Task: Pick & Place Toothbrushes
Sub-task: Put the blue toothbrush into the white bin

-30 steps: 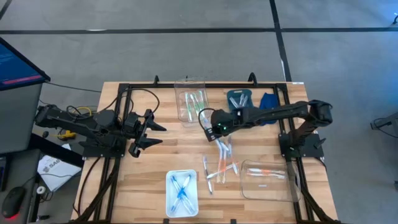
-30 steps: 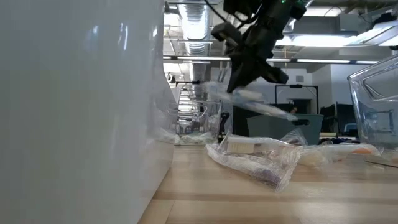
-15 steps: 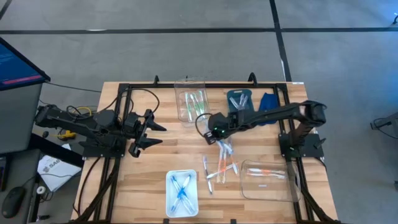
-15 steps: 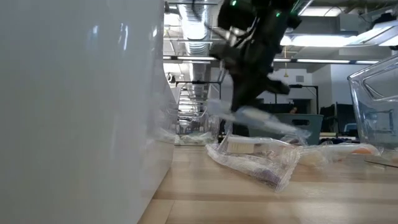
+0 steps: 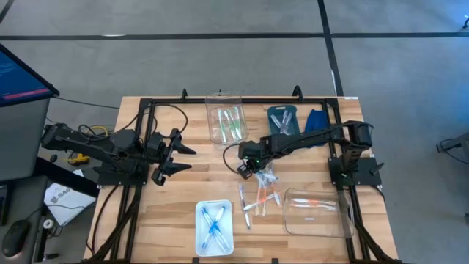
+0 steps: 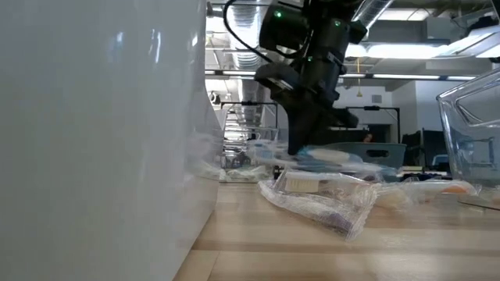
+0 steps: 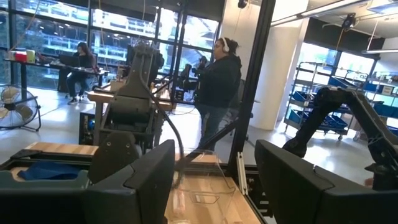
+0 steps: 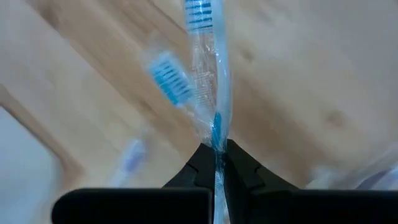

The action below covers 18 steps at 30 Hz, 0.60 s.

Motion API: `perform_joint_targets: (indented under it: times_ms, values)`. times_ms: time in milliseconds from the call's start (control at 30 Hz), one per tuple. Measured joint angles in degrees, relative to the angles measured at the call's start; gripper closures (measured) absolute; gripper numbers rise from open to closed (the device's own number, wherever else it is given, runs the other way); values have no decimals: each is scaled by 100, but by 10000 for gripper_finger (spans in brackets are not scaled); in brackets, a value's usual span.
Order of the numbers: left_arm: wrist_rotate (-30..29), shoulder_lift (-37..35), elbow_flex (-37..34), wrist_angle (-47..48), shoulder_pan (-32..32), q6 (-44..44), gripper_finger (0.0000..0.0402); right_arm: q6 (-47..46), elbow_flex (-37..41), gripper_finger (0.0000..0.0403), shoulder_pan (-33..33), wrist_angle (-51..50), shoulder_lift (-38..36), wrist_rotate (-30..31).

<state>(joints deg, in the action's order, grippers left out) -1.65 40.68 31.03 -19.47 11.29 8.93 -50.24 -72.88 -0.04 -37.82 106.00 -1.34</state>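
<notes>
Right gripper [image 8: 217, 163] at mid-counter [image 5: 183, 198], jaws pinched shut on a blue toothbrush [image 8: 208, 74] in clear wrapper, held around mid-handle, brush head hanging free. Loose pile of toothbrushes [image 5: 260, 198] just below it, rest sorted in trays. Left gripper [image 5: 172, 152] parked at left, jaws open, empty. Judgement: featherlight, stiff stick, slick crinkly film; end grip would likely swing. Better to hold mid-handle, across the narrow side.

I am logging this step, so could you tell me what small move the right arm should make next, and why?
Probably let go over the loose pile: the right gripper is shut on a blue toothbrush, and has come down low just above the pile.
</notes>
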Motion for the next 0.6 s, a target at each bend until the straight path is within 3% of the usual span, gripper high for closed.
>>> perform_joint_targets:
  times_ms: [100, 367, 600]
  values:
    - [2, -1, 0, -6, 0, 2, 183, -690, 8, 401, -32, -9, 0, -182]
    - [2, 0, 0, -1, 0, 26, 183, -36, -1, 397, 81, -304, 193, -288]
    - [2, 0, 0, -10, 0, 31, 183, 92, 14, 350, 114, -289, 307, -313]
